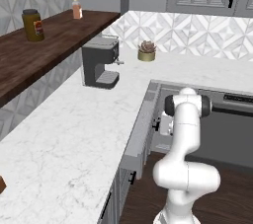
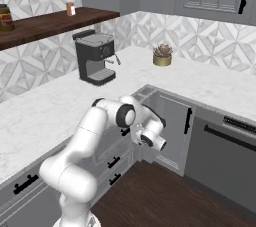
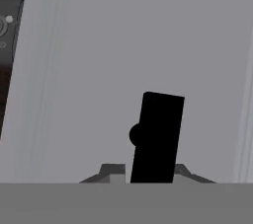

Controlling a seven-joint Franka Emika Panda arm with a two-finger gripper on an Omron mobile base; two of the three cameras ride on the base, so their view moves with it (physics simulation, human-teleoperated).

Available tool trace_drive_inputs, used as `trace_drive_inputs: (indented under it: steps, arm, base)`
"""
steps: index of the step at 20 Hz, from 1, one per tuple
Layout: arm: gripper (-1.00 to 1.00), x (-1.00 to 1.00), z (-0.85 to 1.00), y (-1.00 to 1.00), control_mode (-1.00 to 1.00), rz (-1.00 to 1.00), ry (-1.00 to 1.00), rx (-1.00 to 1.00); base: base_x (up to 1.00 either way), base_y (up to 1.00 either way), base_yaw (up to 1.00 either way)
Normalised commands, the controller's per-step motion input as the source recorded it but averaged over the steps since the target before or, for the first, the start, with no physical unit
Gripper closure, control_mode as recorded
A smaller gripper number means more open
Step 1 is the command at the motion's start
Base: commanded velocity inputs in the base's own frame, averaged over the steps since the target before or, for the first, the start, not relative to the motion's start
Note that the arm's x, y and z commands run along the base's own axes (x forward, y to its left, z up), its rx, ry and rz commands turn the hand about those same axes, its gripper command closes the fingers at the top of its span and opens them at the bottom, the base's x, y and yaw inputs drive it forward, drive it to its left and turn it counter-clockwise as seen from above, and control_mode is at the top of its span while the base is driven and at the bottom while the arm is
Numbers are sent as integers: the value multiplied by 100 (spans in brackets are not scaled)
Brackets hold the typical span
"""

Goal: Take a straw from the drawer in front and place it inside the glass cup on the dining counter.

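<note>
One white robot arm (image 1: 184,139) bends down in front of the grey lower cabinets, at the inside corner of a white marble wall counter (image 1: 69,134). Its claw (image 3: 146,171) points straight at a flat grey drawer (image 3: 94,70) front just below the counter edge. In the hand view, a black bar handle (image 3: 157,136) stands slightly tilted on that grey front. The two dark fingertips (image 3: 111,171) sit tight against its two sides, so the claw is nearly closed and has hold of the handle. From the left base view, the claw (image 1: 157,125) meets the cabinet face directly under the counter lip. The drawer front stands out from the panels around it.

On the counter behind stand a dark coffee machine (image 1: 100,63) and a small potted succulent (image 1: 147,51), well apart. A dark wooden shelf (image 1: 44,50) above carries a yellow-brown jar (image 1: 32,24) and a small bottle (image 1: 76,8). A grey dishwasher front (image 2: 225,166) lies to the arm's right, above a dark wood floor (image 2: 165,196).
</note>
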Motion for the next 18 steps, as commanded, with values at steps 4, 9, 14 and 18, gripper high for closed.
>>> trace_drive_inputs:
  steps: [4,9,14,18]
  arm:
    - [100,-59,9,-100,-100,0,-4,7]
    - [100,-47,9,-100,-100,0,0,4]
    - [100,-39,6,-100,-100,0,0,2]
    - [100,-29,7,-100,-100,0,0,0]
  base:
    - [0,0,0]
    - [0,0,0]
    - [0,0,0]
    - [0,0,0]
